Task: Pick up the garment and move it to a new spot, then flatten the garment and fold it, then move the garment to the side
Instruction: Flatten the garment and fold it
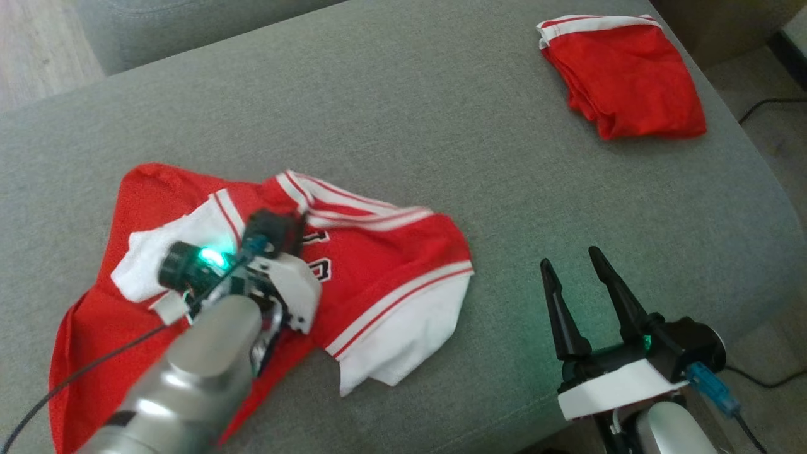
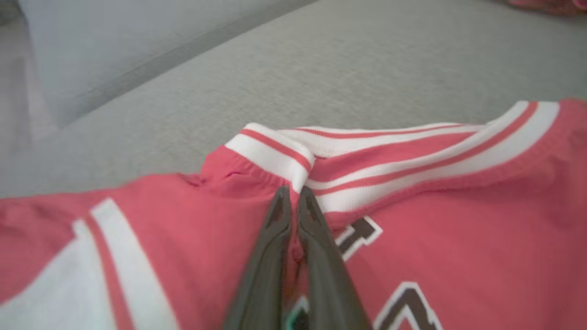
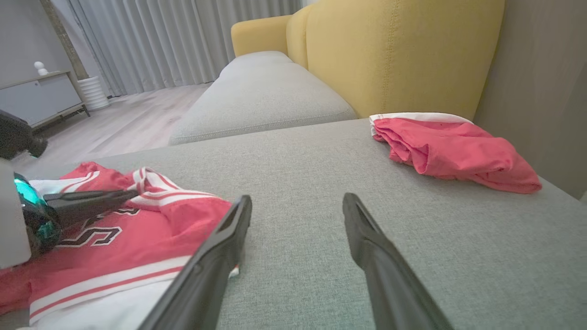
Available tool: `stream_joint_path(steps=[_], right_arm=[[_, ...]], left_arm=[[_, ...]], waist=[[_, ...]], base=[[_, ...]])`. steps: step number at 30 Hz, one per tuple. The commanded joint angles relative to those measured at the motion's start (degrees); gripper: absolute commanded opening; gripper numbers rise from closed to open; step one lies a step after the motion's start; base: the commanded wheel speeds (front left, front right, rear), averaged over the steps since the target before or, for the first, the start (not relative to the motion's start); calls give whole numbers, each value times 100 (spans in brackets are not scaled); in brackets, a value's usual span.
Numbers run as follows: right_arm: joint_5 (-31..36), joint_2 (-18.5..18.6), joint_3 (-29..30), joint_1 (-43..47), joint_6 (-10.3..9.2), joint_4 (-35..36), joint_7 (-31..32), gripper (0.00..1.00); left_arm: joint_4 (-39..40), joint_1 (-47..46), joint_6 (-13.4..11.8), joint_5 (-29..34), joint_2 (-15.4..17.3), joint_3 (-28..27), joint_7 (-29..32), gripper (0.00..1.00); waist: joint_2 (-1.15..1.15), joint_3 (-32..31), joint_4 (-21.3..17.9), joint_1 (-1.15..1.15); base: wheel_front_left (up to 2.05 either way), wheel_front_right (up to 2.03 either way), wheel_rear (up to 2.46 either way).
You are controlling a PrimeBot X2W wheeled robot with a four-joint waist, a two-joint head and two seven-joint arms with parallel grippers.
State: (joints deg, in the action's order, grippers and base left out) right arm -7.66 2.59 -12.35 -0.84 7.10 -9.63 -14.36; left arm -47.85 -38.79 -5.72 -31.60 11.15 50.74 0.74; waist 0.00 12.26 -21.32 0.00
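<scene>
A living room in a home.
Grey upholstered sofa seating (image 3: 275, 91) is seen in front of a mustard-yellow backrest (image 3: 390, 55); pale pleated curtains (image 3: 183, 36) are hung to the floor, light wood flooring (image 3: 133, 121) is laid beyond, and a low grey sideboard (image 3: 41, 98) with a small white ornament (image 3: 41, 68) on it is set against the wall, beside a white ribbed pot (image 3: 93, 91).

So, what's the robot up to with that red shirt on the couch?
The robot's left pincer is shut on a crumpled red and white jersey, pinching the cloth by its striped trim, probably to lift it. The right pincer hovers open over the grey couch cushion. A second red garment lies at the far right.
</scene>
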Motion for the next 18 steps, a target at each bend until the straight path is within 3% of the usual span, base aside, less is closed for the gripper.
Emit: stream_joint_path(steps=[1, 8, 15, 16, 17, 18], right_arm=[[-31, 29, -118, -180, 39, 185, -63, 100], [-25, 29, -198, -223, 39, 188, -63, 100], [-36, 29, -231, -248, 39, 173, -63, 100], [-38, 29, -232, -249, 39, 169, -63, 100], [-38, 29, -227, -248, 39, 169, -63, 100], [-38, 29, -215, -245, 39, 168, -63, 100]], left_arm=[[-88, -430, -229, 59, 189, -377, -350, 0], [-444, -877, -577, 31, 326, -766, -1197, 0], [-664, -1255, -791, 110, 386, -1034, -1546, 0], [-721, -1243, -722, 123, 342, -1035, -1560, 31], [-743, -1233, -718, 146, 333, -1037, -1565, 97], [-748, -1216, -722, 143, 320, -1071, -1568, 100]], waist=[[0, 30, -32, 0], [0, 112, -146, 0], [0, 202, -274, 0], [0, 211, -288, 0], [0, 212, -287, 0], [0, 209, -280, 0]], base=[[0, 0, 0], [0, 0, 0], [0, 0, 0], [0, 0, 0], [0, 0, 0], [0, 0, 0]])
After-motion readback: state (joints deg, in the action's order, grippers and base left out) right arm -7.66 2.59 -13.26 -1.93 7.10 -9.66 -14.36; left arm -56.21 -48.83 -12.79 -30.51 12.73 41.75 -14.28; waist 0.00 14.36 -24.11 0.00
